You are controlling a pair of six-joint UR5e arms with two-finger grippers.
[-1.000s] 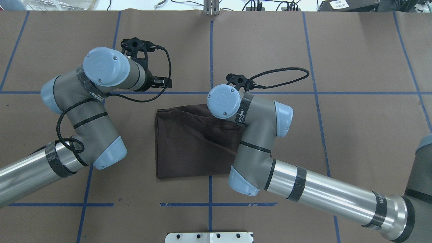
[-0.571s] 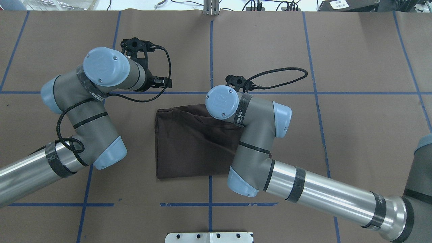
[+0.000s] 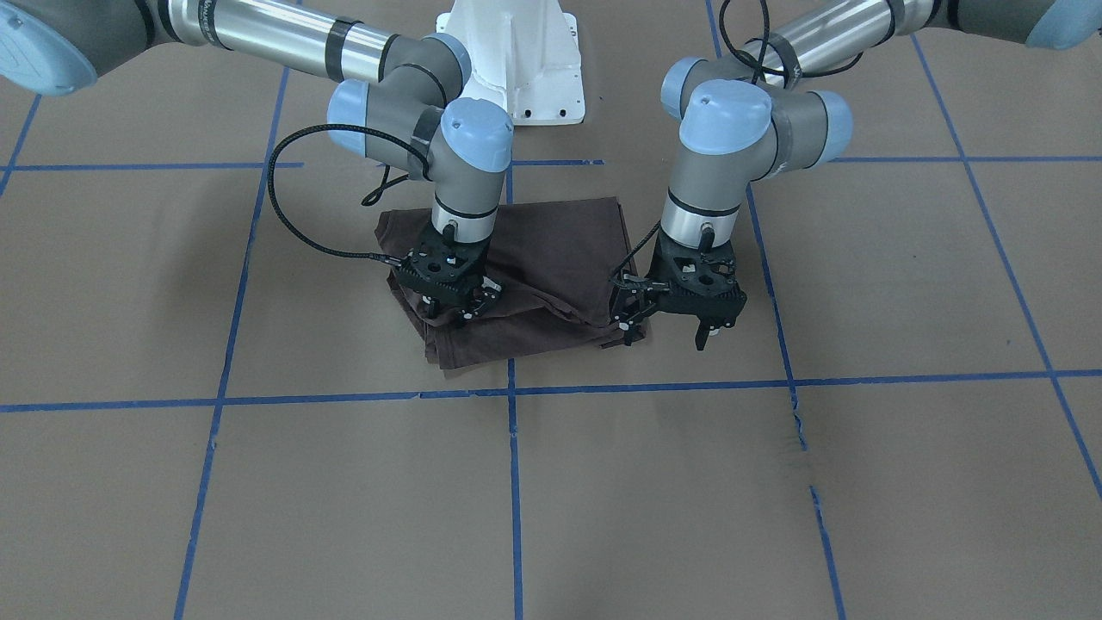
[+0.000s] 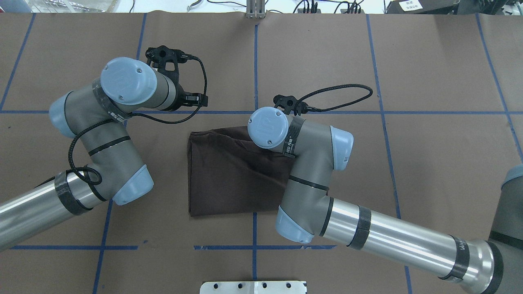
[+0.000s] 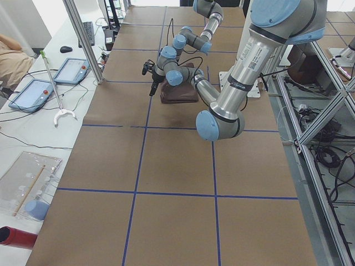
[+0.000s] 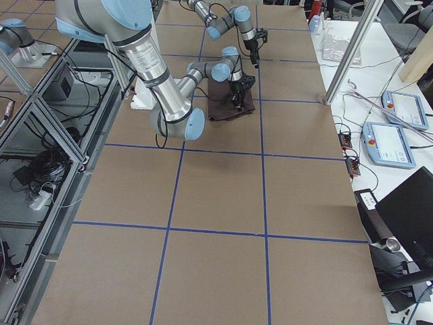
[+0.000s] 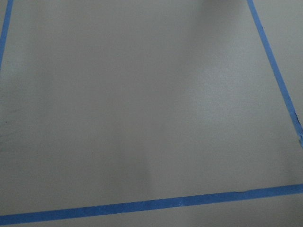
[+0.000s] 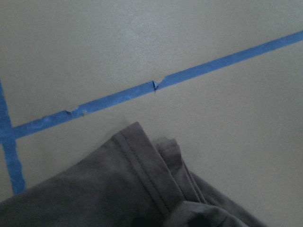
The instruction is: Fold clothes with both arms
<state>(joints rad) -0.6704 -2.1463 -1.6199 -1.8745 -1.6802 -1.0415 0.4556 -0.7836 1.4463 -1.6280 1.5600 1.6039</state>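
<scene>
The dark brown T-shirt [image 3: 551, 250] [image 4: 233, 175] lies folded into a rough rectangle at the table's middle, with several layers showing at its far edge. My right gripper [image 3: 449, 312] is down on that edge's corner, its fingertips against the dark fabric; I cannot tell whether they pinch it. The right wrist view shows a hemmed corner of the T-shirt [image 8: 118, 189] on the paper, just short of a tape line. My left gripper [image 3: 667, 334] hangs open above the table beside the shirt's other far corner, holding nothing. Its wrist view shows only paper and tape.
Brown paper [image 4: 429, 61] crossed by blue tape lines [image 3: 654, 387] covers the table. The white pedestal base [image 3: 516, 60] stands at the robot's side. Off the table's far edge are tablets [image 5: 33, 94], cables and a person's arm [image 5: 8, 61].
My right wrist has shifted slightly towards the robot's left and nearer the robot. The left arm and the visible part of the shirt have not moved.
</scene>
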